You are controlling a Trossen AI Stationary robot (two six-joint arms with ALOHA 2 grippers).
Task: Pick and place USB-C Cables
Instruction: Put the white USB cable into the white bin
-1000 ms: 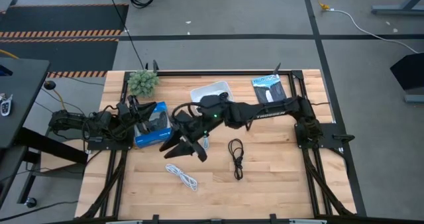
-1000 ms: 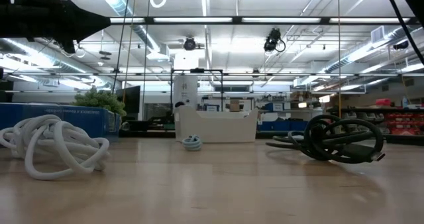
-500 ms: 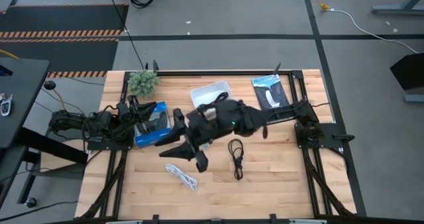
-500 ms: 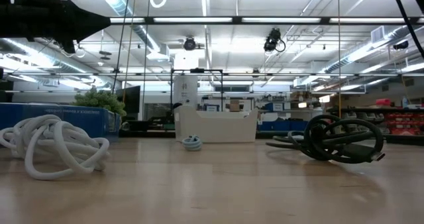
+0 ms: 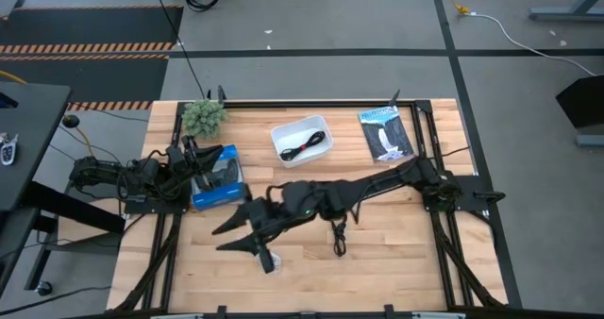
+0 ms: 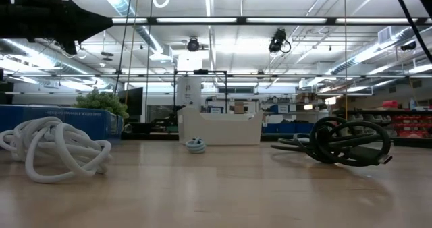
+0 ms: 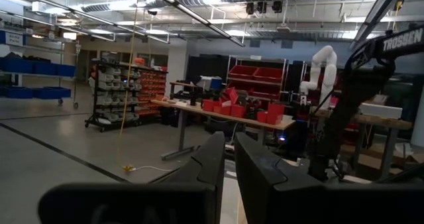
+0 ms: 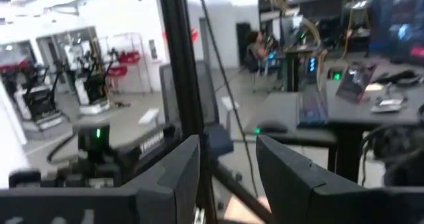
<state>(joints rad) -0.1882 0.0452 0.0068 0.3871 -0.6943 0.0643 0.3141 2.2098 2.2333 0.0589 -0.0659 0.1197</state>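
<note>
My right gripper (image 5: 226,237) hangs open high over the table's near left part, pointing level toward the left edge; in its wrist view (image 8: 228,168) nothing is between the fingers. The white cable (image 6: 54,147) lies in a loose heap on the wood, mostly hidden below the gripper in the high view (image 5: 268,260). A black cable (image 5: 337,236) lies coiled to its right. The pale blue-grey cable (image 6: 196,145) rests in front of the white tray (image 5: 302,140), which holds another black cable (image 5: 304,147). My left gripper (image 7: 230,168) waits shut at the left edge.
A blue box (image 5: 217,177) lies by the left arm, a small green plant (image 5: 203,117) stands at the far left corner, and a dark packet (image 5: 385,133) lies at the far right. The right arm (image 5: 377,182) stretches across the table's middle.
My right gripper has swung from the area just in front of the tray toward the table's near left, over the white cable, rolling its wrist and sinking a little. The tray now shows uncovered. The cables lie where they were.
</note>
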